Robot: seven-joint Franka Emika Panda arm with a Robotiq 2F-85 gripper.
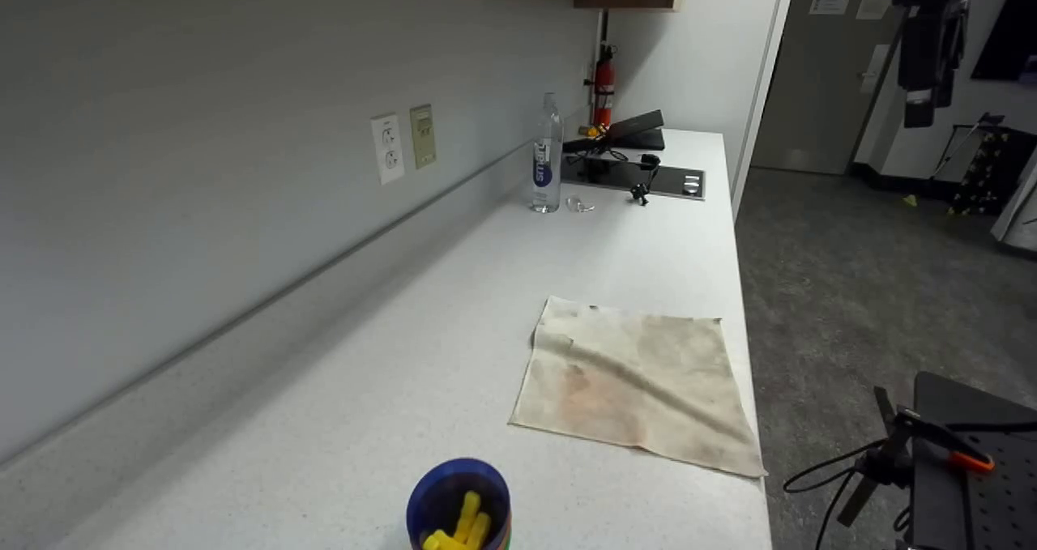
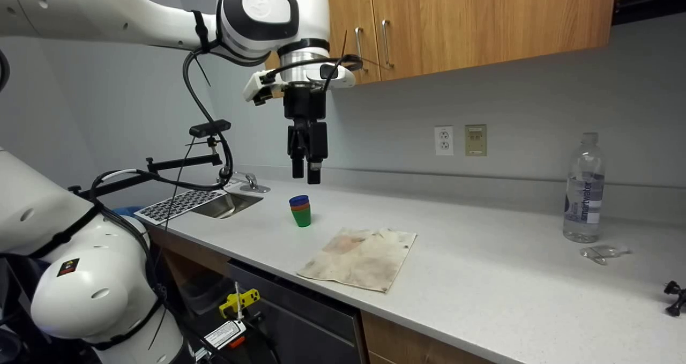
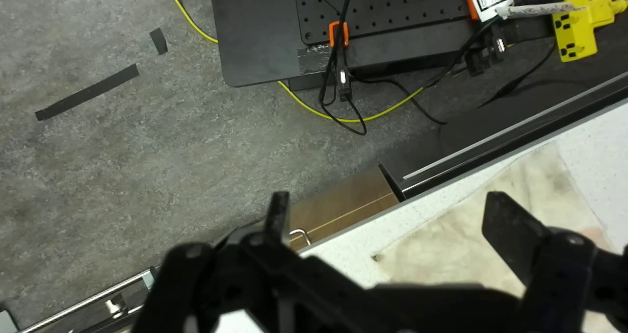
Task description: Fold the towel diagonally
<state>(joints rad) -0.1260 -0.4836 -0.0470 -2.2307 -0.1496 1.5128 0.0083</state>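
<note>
As the jaws hung pointing downward, spread wide apart, the towel (image 2: 364, 259) lay unfolded on the surface (image 2: 482, 289) well below them. In the wrist view one side of the jaws hid part of it. Smudged and roughly square, the towel bore a long crease across it, with one corner right at the surface's front edge. The white arm (image 2: 155, 23) that carried the jaws reached in high above the towel's level. Near one side of the towel, yet apart from it, stood nested cups (image 2: 301, 214) in both exterior views, blue, orange and green from the top down, with yellow pieces (image 1: 468, 518) inside the blue one. Farther from the towel on that side was a metal sink (image 2: 230, 206). Off the towel's opposite side, well apart, an upright water bottle (image 2: 584, 192) stood just beside a small clear item (image 1: 578, 204), hard to make out; a dark cooktop (image 1: 672, 179) lay farther off. Across from the towel, a white outlet (image 2: 444, 140) was set in the wall (image 2: 396, 139).
</note>
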